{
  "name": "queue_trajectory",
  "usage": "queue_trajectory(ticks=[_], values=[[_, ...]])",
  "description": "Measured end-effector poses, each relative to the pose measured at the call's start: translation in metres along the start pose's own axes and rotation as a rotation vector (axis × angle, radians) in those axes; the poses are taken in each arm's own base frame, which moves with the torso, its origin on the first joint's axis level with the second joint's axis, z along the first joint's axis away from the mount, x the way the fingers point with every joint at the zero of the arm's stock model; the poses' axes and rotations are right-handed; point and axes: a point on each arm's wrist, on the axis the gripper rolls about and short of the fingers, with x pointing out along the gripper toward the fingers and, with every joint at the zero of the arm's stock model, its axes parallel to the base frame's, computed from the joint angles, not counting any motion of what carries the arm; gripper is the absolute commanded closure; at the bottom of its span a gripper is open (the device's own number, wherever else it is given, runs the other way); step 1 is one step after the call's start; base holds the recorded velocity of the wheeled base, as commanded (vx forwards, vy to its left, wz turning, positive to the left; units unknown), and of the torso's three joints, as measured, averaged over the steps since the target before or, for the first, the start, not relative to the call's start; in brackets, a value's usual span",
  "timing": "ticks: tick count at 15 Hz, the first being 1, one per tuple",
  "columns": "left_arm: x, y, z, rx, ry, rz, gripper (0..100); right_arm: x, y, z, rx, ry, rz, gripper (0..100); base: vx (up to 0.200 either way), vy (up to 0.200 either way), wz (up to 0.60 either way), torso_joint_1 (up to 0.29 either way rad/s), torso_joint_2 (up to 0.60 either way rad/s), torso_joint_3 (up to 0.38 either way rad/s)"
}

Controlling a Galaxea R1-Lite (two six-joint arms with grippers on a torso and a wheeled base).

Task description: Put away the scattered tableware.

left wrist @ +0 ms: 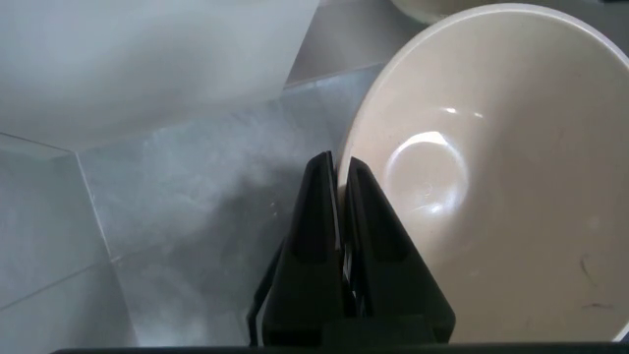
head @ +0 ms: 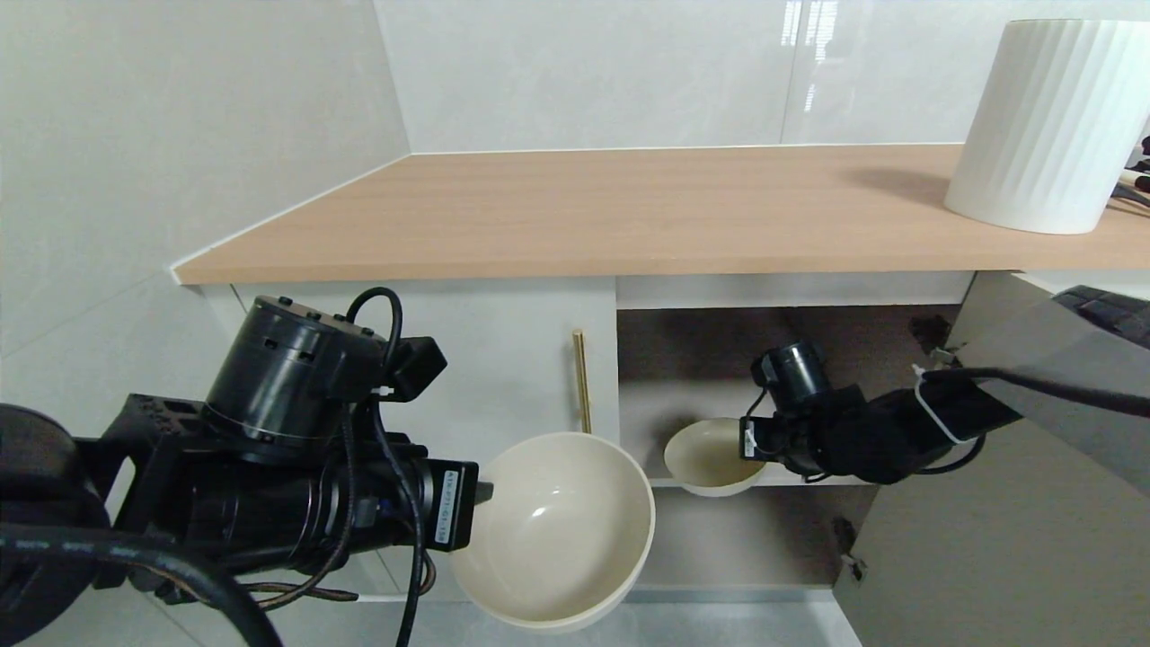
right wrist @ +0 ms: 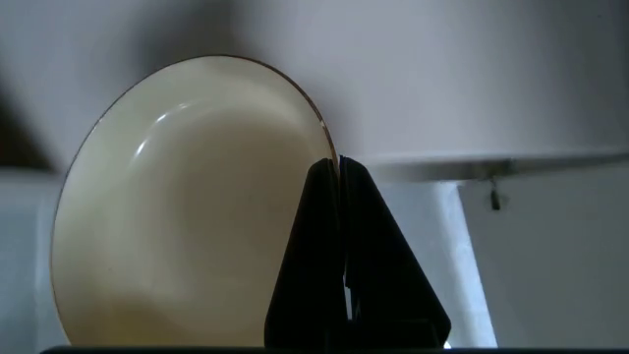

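Two bowls, one per arm. The big deep cream ceramic bowl (head: 561, 530) hangs in front of the closed white cabinet door (head: 503, 359), with the left pincer (head: 485, 492) clamped on its rim. The open cabinet shelf (head: 640, 440) lies off to its right. The small shallow cream ceramic bowl (head: 705, 454) is at that shelf's front edge, right pincer (head: 750, 440) pinched on its rim. Can't tell if it's resting there. The right arm's way nearer, so I'd guess it sets down first.
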Motion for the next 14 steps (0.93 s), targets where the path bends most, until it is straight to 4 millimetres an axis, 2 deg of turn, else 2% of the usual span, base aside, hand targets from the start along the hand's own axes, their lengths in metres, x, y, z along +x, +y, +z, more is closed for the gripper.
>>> queue_trajectory(ticks=[3,8,14], values=[[0.0,-0.001,0.0,0.003,0.001,-0.002,100,0.033,0.001,-0.001,0.014,-0.033,-0.086,100,0.0,0.0,0.0,0.0,0.0,0.0],[0.001,-0.002,-0.001,0.006,0.004,-0.004,100,0.068,-0.005,0.0,0.051,-0.058,-0.157,100,0.0,0.0,0.0,0.0,0.0,0.0],[0.0,-0.004,-0.002,0.011,0.004,-0.007,100,0.09,-0.006,0.002,0.109,-0.101,-0.21,100,0.0,0.0,0.0,0.0,0.0,0.0]])
